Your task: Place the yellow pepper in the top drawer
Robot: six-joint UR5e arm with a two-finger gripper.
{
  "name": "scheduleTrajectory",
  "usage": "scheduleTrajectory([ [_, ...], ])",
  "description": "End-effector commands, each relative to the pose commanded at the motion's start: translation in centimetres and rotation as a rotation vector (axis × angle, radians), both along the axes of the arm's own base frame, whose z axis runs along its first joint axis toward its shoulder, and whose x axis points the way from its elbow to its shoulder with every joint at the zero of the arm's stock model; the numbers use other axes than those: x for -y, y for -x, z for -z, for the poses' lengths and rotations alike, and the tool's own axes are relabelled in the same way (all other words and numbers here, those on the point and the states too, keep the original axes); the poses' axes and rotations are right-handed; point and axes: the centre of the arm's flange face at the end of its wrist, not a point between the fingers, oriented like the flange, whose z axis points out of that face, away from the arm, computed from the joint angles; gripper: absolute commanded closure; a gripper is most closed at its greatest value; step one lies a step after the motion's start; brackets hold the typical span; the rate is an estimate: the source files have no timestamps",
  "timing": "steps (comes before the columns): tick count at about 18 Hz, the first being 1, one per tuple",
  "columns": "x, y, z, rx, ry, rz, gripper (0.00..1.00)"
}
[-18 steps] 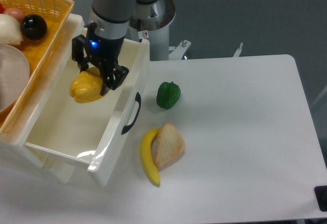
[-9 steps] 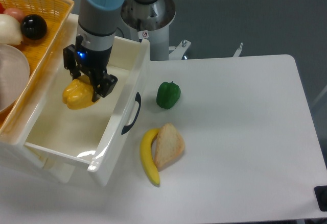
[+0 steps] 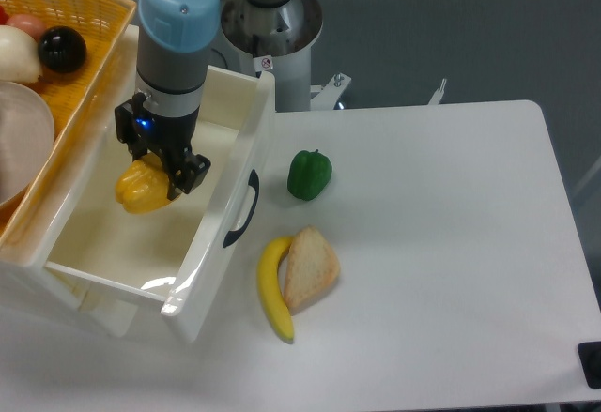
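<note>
Basket (image 3: 89, 18) sitting far left, holding spare items, out of play. Hand (image 3: 155, 170) reaching down inside top drawer (image 3: 221, 201), fingers closing on yellow pepper (image 3: 139, 190), keeping it low over drawer floor so release drops it gently. Green pepper (image 3: 309, 175), banana (image 3: 273, 290), bread (image 3: 310, 267) lying on desk (image 3: 451, 243) right of drawer, clear of arm.

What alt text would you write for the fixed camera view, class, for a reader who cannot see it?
A robot gripper holds a yellow pepper inside the open white top drawer. On the white table beside it lie a green pepper, a banana and a piece of bread.
</note>
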Motion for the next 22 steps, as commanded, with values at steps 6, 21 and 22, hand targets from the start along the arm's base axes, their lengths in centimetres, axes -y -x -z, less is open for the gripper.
scheduleTrajectory([
  [6, -0.31, -0.69, 0.9, -0.027, 0.012, 0.016, 0.66],
  [21, -0.55, -0.37, 0.72, -0.08, -0.009, 0.018, 0.17],
  [22, -0.48, -0.42, 0.32, -0.083, -0.014, 0.017, 0.17],
])
